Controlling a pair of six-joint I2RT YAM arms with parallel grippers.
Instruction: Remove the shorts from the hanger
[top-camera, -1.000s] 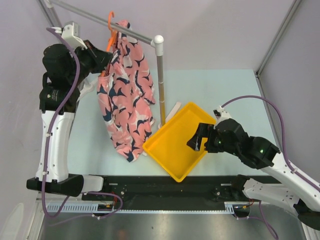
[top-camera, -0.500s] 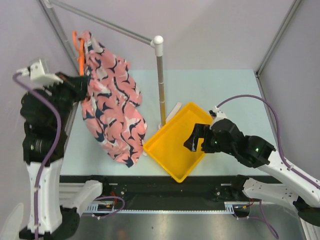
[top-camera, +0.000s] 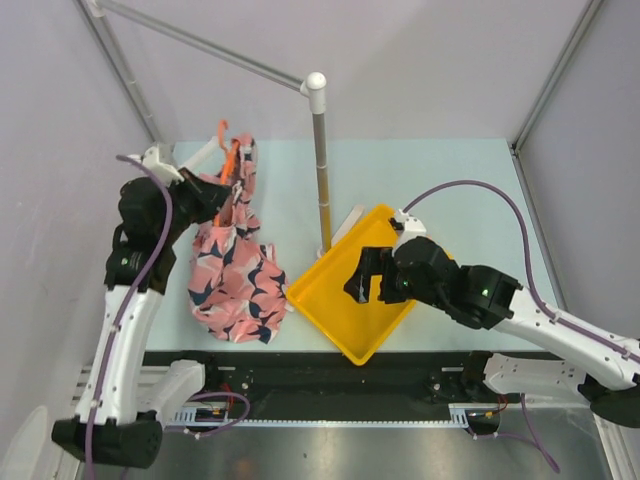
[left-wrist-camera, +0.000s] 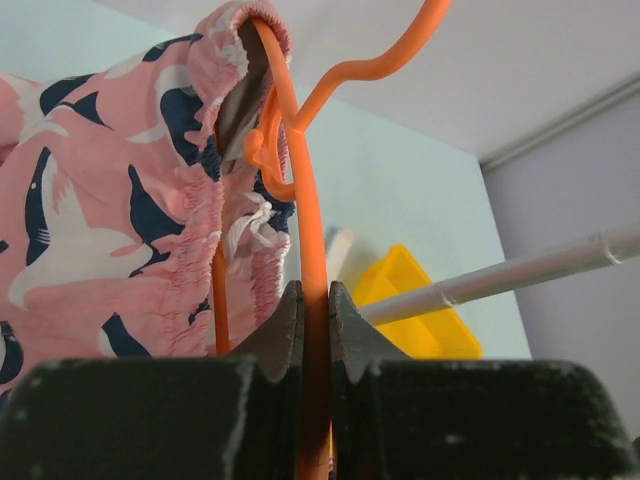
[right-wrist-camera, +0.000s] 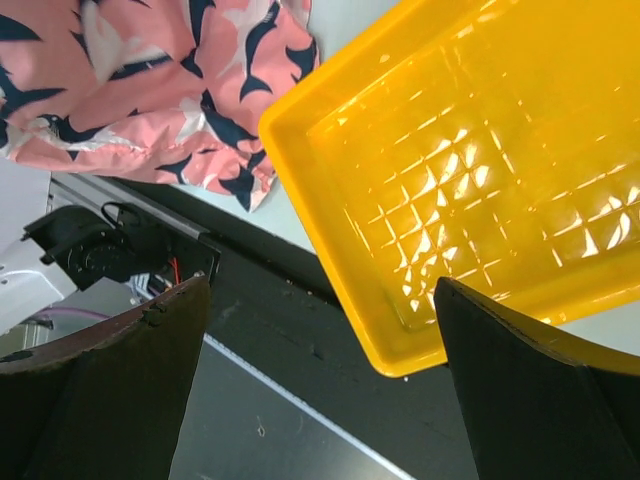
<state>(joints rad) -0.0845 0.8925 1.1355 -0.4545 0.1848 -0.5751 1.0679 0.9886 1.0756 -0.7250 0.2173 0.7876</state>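
My left gripper (top-camera: 213, 192) is shut on the thin orange hanger (top-camera: 233, 160); in the left wrist view the wire (left-wrist-camera: 308, 220) runs straight up between the closed jaws of the gripper (left-wrist-camera: 315, 300). The salmon-pink shorts (top-camera: 234, 272) with navy and white birds still hang from it by the waistband (left-wrist-camera: 215, 190), away from the rail. Their lower part bunches on the table left of the tray. My right gripper (top-camera: 364, 282) stands open over the yellow tray, nothing between its fingers (right-wrist-camera: 120, 380). The shorts' hem (right-wrist-camera: 150, 70) shows in the right wrist view.
The yellow tray (top-camera: 338, 300) (right-wrist-camera: 330, 210) sits tilted at the table's near middle. A grey rail (top-camera: 200, 45) runs from the back left to a white cap on an upright post (top-camera: 321, 170), which stands just behind the tray. The table's dark front edge (right-wrist-camera: 300, 320) lies below my right gripper.
My left arm has carried the hanger with the shorts off the rail, then down and toward the near left of the table. My right gripper has moved left over the tray.
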